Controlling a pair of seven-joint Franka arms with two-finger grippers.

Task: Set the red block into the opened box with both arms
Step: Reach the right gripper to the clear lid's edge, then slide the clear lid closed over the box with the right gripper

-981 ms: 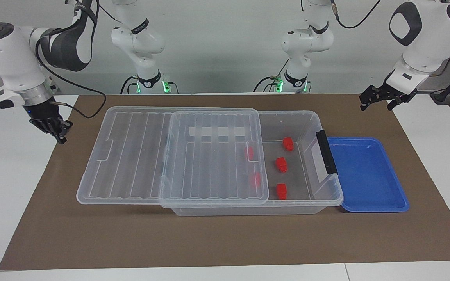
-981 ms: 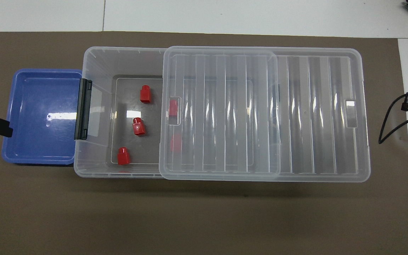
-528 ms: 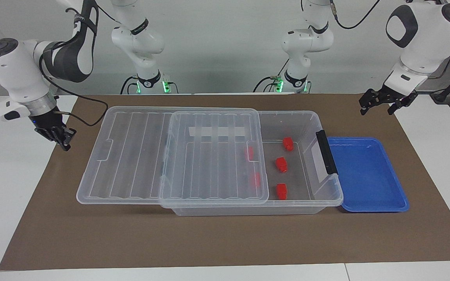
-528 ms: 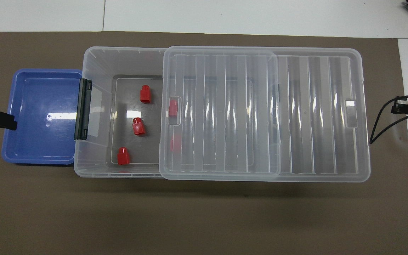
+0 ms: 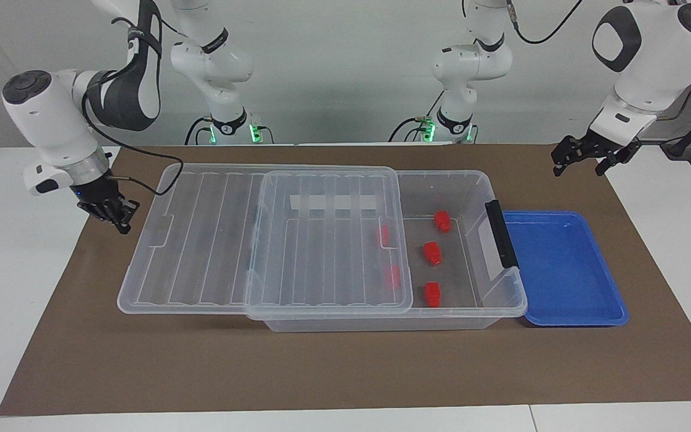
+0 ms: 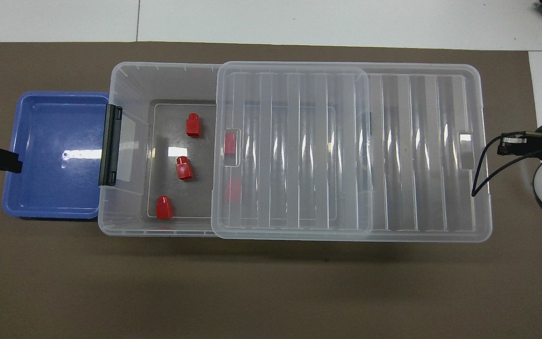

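- Lying in the box (image 5: pixel 504 300), five red blocks (image 5: pixel 431 253); two sit under the lid (image 5: pixel 327 240).
- The lid covers the box's nine o'clock end in the facing view.
- The right gripper (image 5: pixel 119 217), pressed together, hangs beside the lid.
- The left gripper (image 5: pixel 585 157), spread, hangs at twelve o'clock from the tray (image 5: pixel 561 270).

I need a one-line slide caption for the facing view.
Five red blocks in the half-open box; both grippers hang clear.

Five red blocks (image 5: pixel 441 220) lie in one clear box (image 5: pixel 471 180): three on the uncovered floor, two seen through the one ribbed lid (image 5: pixel 213 240). One blue tray (image 5: pixel 567 312) sits beside the box. Two arms, each with one gripper.
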